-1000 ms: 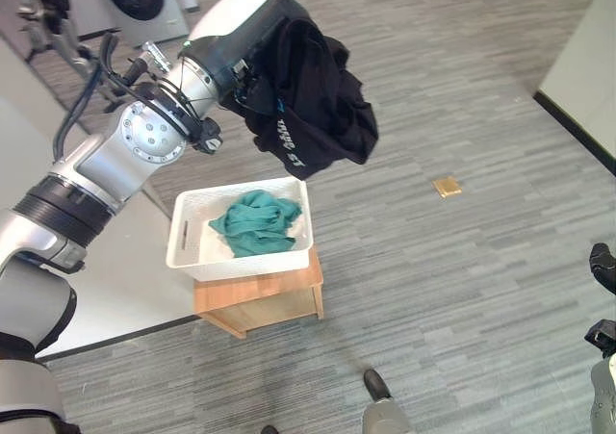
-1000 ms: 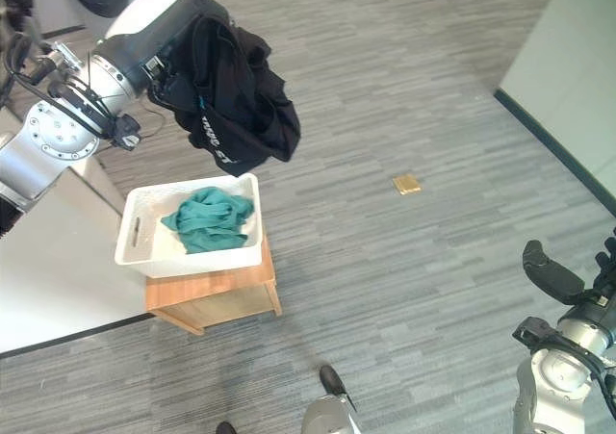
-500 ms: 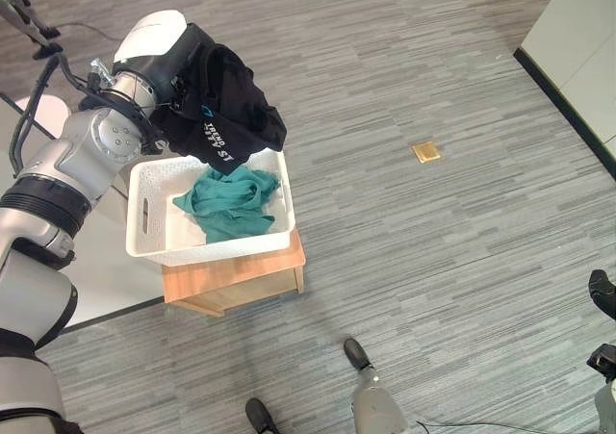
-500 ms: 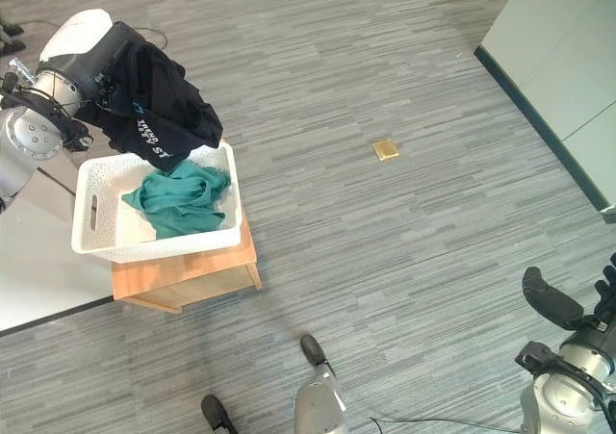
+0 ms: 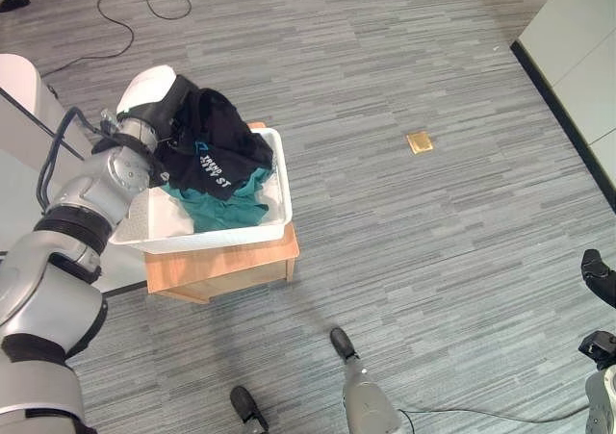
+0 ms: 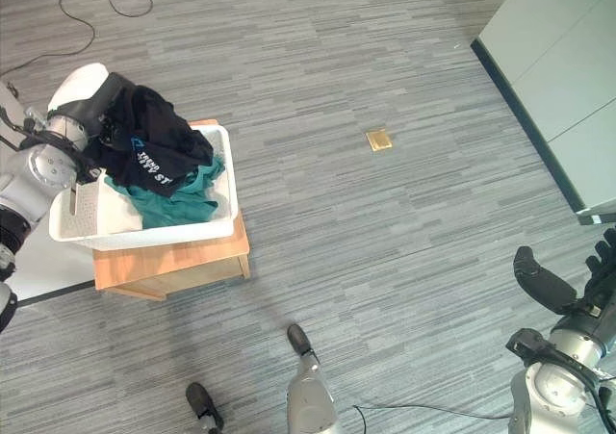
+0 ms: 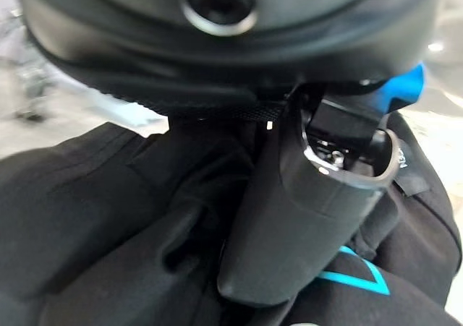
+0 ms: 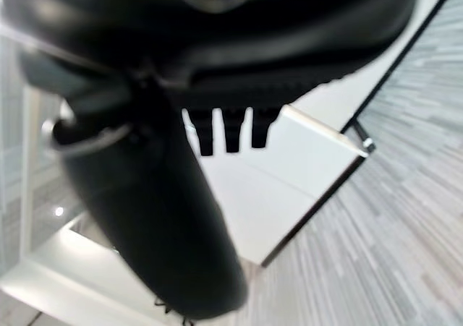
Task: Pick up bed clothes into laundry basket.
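A white laundry basket (image 5: 280,186) stands on a low wooden stand (image 5: 223,264). A teal cloth (image 5: 227,211) lies inside it. My left hand (image 5: 147,91) is down at the basket's far left corner, shut on a black garment (image 5: 218,151) with pale blue print. The garment drapes over the hand and rests on the teal cloth. In the left wrist view the thumb (image 7: 307,217) presses into the black cloth (image 7: 108,225). My right hand (image 6: 545,284) hangs open at the lower right, far from the basket and holding nothing.
A white surface (image 5: 24,169) borders the basket on the left. A small brass floor plate (image 5: 420,142) lies on the grey carpet to the right. A pale wall with a dark baseboard (image 5: 568,63) closes the far right.
My left hand has come down with the black garment from above the basket into it, onto the teal cloth. The camera view has shifted. The right hand has stayed put.
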Available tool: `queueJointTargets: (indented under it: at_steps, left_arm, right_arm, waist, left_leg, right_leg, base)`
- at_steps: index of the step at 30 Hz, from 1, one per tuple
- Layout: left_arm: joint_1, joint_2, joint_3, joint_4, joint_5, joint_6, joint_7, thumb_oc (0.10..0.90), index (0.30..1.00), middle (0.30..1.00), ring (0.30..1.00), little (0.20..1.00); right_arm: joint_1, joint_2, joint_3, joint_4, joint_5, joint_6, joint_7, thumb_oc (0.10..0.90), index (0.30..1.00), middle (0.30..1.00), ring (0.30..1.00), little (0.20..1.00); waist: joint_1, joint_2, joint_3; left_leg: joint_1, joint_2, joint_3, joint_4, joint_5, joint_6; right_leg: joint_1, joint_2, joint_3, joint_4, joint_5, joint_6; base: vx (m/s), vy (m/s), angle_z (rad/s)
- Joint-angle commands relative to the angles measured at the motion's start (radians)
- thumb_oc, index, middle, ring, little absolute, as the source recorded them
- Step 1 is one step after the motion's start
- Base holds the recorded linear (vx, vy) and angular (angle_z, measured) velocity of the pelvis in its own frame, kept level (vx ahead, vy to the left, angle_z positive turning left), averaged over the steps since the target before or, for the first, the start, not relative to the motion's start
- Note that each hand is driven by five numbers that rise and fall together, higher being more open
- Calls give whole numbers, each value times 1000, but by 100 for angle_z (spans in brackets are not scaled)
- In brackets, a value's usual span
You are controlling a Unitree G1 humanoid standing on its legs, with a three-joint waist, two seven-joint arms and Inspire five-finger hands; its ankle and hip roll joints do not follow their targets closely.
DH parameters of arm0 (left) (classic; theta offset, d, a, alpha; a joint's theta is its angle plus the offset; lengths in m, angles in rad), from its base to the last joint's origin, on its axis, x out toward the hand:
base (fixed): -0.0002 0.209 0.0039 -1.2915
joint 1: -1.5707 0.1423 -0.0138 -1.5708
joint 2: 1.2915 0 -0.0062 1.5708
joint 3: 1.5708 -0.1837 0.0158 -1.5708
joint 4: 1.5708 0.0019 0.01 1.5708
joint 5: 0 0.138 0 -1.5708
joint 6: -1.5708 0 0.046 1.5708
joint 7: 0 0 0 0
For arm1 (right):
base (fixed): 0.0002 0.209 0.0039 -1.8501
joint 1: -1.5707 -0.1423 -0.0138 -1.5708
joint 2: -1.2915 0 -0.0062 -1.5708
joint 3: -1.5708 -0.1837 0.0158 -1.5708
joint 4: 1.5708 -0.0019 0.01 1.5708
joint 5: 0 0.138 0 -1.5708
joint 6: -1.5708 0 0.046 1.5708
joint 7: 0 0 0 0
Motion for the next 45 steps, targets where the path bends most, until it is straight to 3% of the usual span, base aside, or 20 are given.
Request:
queueJointTargets:
  at_steps: [1, 5, 8, 13, 14, 21, 26, 29, 30, 32, 34, 36, 38, 39, 40, 42, 43, 44, 45]
  left_arm:
    - [-146, 55, 132, 79, 35, 0, 102, 400, 300, 300, 300, 300]
    - [-147, 65, 130, 146, 66, 17, 99, 400, 300, 300, 300, 300]
    - [-126, 98, 189, 199, 17, 27, 89, 400, 300, 300, 300, 300]
    - [-95, 124, 206, 220, 14, 37, 73, 400, 300, 300, 300, 300]
    - [-81, 118, 223, 243, -1, 49, 51, 800, 900, 900, 900, 900]
    - [-113, 127, 226, 199, -46, 28, 38, 800, 900, 900, 900, 900]
    - [-192, 201, 162, 2, -92, -25, 53, 800, 900, 900, 900, 900]
    - [-200, 245, 162, -112, -112, -36, 70, 800, 900, 900, 900, 900]
    - [-206, 304, 167, -264, -114, -49, 102, 800, 900, 900, 900, 900]
    - [-195, 345, 181, -382, -108, -57, 130, 800, 900, 900, 900, 900]
    - [-156, 404, 230, -537, -81, -63, 168, 800, 900, 900, 900, 900]
    - [35, 472, 422, -755, 4, -65, 236, 800, 900, 900, 900, 900]
    - [191, 451, 563, -854, 5, -88, 256, 800, 900, 900, 900, 900]
    - [351, 416, 710, -932, -2, -103, 260, 800, 900, 900, 900, 900]
    - [428, 367, 776, -975, -24, -137, 274, 800, 900, 900, 900, 900]
    - [690, 231, 988, -1097, -46, -179, 268, 800, 900, 900, 900, 900]
    - [714, 224, 1009, -1109, -46, -177, 265, 800, 900, 900, 900, 900]
    - [756, 147, 1020, -1139, -77, -201, 257, 800, 900, 900, 900, 900]
    - [880, 5, 1048, -1213, -177, -233, 182, 800, 900, 900, 900, 900]
  right_arm:
    - [-45, -50, -99, -87, 7, -106, -30, 800, 900, 900, 900, 900]
    - [-35, -55, -93, -103, 10, -106, -22, 800, 900, 900, 900, 900]
    - [-15, -58, -103, -124, 11, -105, -17, 800, 900, 900, 900, 900]
    - [6, -56, -115, -151, 5, -98, -12, 800, 900, 900, 900, 900]
    - [11, -47, -119, -171, -4, -90, -8, 800, 900, 900, 900, 900]
    - [10, -25, -117, -216, -39, -81, -8, 800, 900, 900, 900, 900]
    - [-18, -45, -113, -201, -51, -72, 0, 800, 900, 900, 900, 900]
    - [-22, -45, -111, -196, -58, -70, 2, 800, 900, 900, 900, 900]
    - [-19, -42, -118, -182, -64, -61, 9, 800, 900, 900, 900, 900]
    - [-11, -41, -126, -168, -77, -53, 9, 800, 900, 900, 900, 900]
    - [-5, -34, -136, -140, -82, -48, 9, 800, 900, 900, 900, 900]
    - [9, -24, -154, -108, -91, -50, 13, 800, 900, 900, 900, 900]
    - [20, -13, -166, -98, -96, -47, 17, 800, 900, 900, 900, 900]
    - [25, -20, -175, -97, -101, -44, 20, 800, 900, 900, 900, 900]
    - [20, -8, -177, -96, -98, -45, 21, 800, 900, 900, 900, 900]
    - [16, -30, -169, -105, -98, -50, 28, 800, 900, 900, 900, 900]
    - [15, -37, -164, -105, -98, -50, 28, 800, 900, 900, 900, 900]
    - [4, -25, -158, -110, -96, -53, 28, 800, 900, 900, 900, 900]
    - [-12, -7, -153, -127, -76, -65, 40, 800, 900, 900, 900, 900]
  waist:
    - [-19, -18, 2]
    - [-39, -29, 5]
    - [-57, -44, 12]
    - [-69, -48, 11]
    - [-71, -43, 13]
    - [-59, -16, 9]
    - [-8, 28, -5]
    - [13, 35, -13]
    - [40, 39, -24]
    - [61, 39, -34]
    - [91, 33, -45]
    - [127, 8, -64]
    - [149, -13, -73]
    - [157, -11, -82]
    - [172, -24, -88]
    - [160, -11, -104]
    - [155, -6, -106]
    - [153, -15, -108]
    - [151, -14, -121]
  left_leg:
    - [-19, -23, -12, 0, -52, 38]
    - [-22, -19, 2, 0, -55, 36]
    - [-26, -14, 22, 0, -58, 34]
    - [-28, -11, 38, 0, -62, 32]
    - [-25, -13, 41, 0, -66, 32]
    - [-17, -25, 36, 0, -73, 34]
    - [-9, -39, 0, 0, -74, 36]
    - [-7, -40, -14, 0, -64, 36]
    - [-2, -45, -34, 0, -65, 37]
    - [6, -48, -49, 0, -74, 39]
    - [5, -50, -71, 0, -64, 38]
    - [14, -53, -93, 0, -65, 38]
    - [19, -52, -101, 0, -68, 38]
    - [27, -53, -102, 0, -71, 38]
    - [29, -53, -107, 0, -73, 39]
    - [44, -55, -103, 0, -78, 41]
    - [45, -55, -102, 0, -79, 41]
    - [47, -55, -104, 0, -80, 42]
    - [57, -59, -105, 0, -85, 46]
  right_leg:
    - [106, 74, -20, -35, -19, 28]
    - [95, 81, -12, -35, -14, 30]
    - [81, 91, 1, -36, 2, 36]
    - [71, 93, 11, -40, 9, 38]
    - [72, 88, 12, -44, 7, 39]
    - [79, 80, 7, -48, -3, 38]
    - [107, 59, -27, -45, -28, 34]
    - [119, 54, -40, -43, -29, 30]
    - [136, 50, -56, -41, -37, 27]
    - [154, 43, -71, -41, -49, 25]
    - [163, 41, -86, -37, -49, 19]
    - [184, 38, -106, -33, -61, 14]
    - [193, 39, -113, -32, -66, 10]
    - [200, 37, -113, -30, -70, 7]
    - [204, 37, -115, -30, -72, 4]
    - [216, 35, -110, -28, -78, 0]
    - [217, 35, -108, -28, -78, 0]
    - [218, 36, -109, -27, -78, -2]
    - [226, 35, -106, -25, -82, -5]
  base:
    - [35, 19, -3]
    - [28, 13, -15]
    - [30, 13, -12]
    - [41, 15, -19]
    - [36, 39, -12]
    - [18, 20, -6]
    - [6, -11, 5]
    - [-15, -52, 23]
    - [14, -84, 37]
    - [15, -58, 32]
    - [-18, -69, 37]
    - [-39, -74, 30]
    - [-43, -35, 23]
    - [-27, -8, 11]
    - [-12, -4, 6]
    - [0, 0, 0]
    - [0, 0, 0]
    - [-12, 8, 4]
    - [0, 0, 0]
